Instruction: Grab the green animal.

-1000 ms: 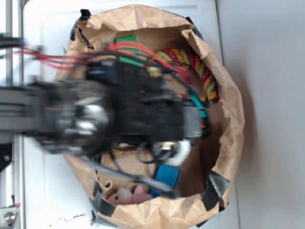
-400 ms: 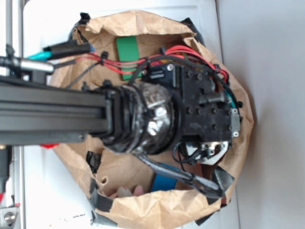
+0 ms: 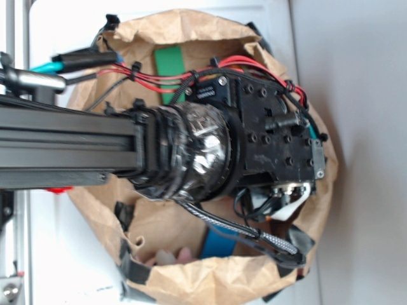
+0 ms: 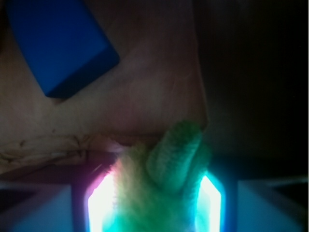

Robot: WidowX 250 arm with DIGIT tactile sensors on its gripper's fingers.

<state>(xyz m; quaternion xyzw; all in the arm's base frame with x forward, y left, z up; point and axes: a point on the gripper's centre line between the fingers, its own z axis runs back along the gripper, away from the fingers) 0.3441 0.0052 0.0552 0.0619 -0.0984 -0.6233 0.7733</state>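
Observation:
In the wrist view the green animal [image 4: 174, 154], a fuzzy lime-green plush, fills the space between my gripper's [image 4: 154, 193] two glowing fingers [image 4: 99, 205], with one stubby limb sticking up past the tips. The plush touches both pads, and the gripper is shut on it. From the exterior view the arm's black wrist block [image 3: 273, 133] reaches deep into the brown paper bag [image 3: 191, 25] toward its right wall and hides the green animal; only a bit of the pale fingers [image 3: 280, 203] peeks out below the block.
A blue block [image 4: 58, 43] lies on the bag floor ahead to the left, and shows as the blue block [image 3: 219, 244] under the cable. A flat green block [image 3: 168, 60] sits at the bag's top, a pink plush [image 3: 172, 257] at the bottom rim. The bag wall is close on the right.
The arm swung right and down into the bag over the last second, then barely shifted. It now covers the coloured rope toy that showed earlier.

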